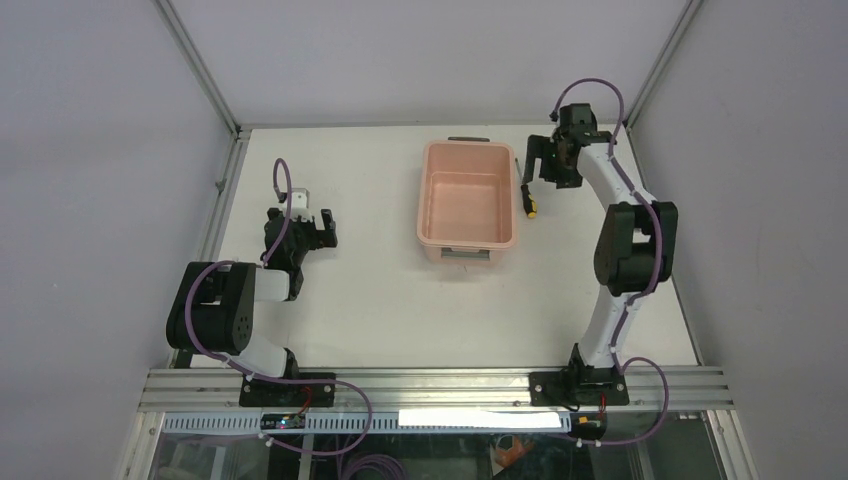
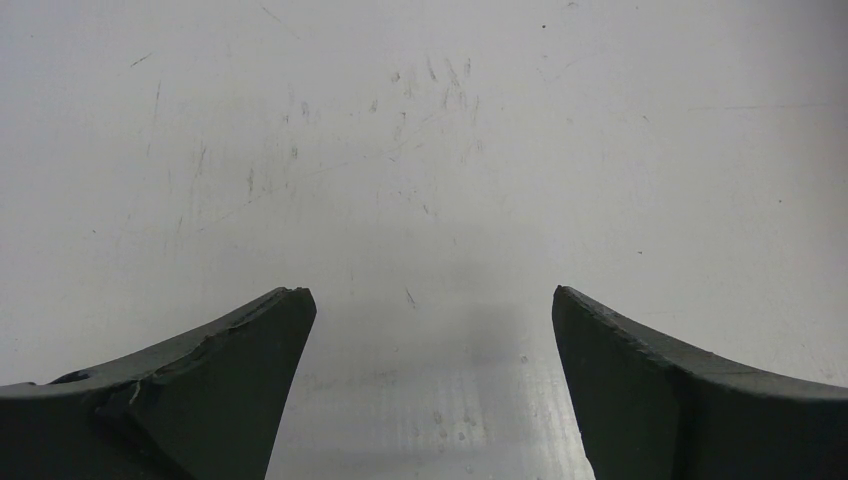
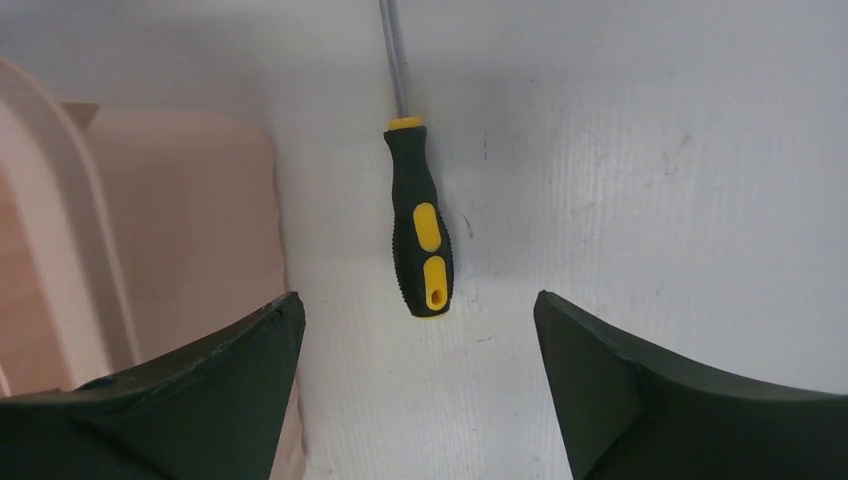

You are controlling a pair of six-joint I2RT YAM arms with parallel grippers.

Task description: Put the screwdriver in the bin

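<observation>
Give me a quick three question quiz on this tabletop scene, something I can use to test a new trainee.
1. True or false: the slim screwdriver with a black-and-yellow handle already lies inside the salmon-pink rectangular plastic bin.
2. Choose one: in the top view, the screwdriver lies
A. to the left of the bin
B. to the right of the bin, close to its long side
C. in front of the bin, nearer the arm bases
3. Fill the gap: the left claw and the right claw are both ____.

Key: 1 false, it is on the table outside the bin; 2 B; 3 open.
</observation>
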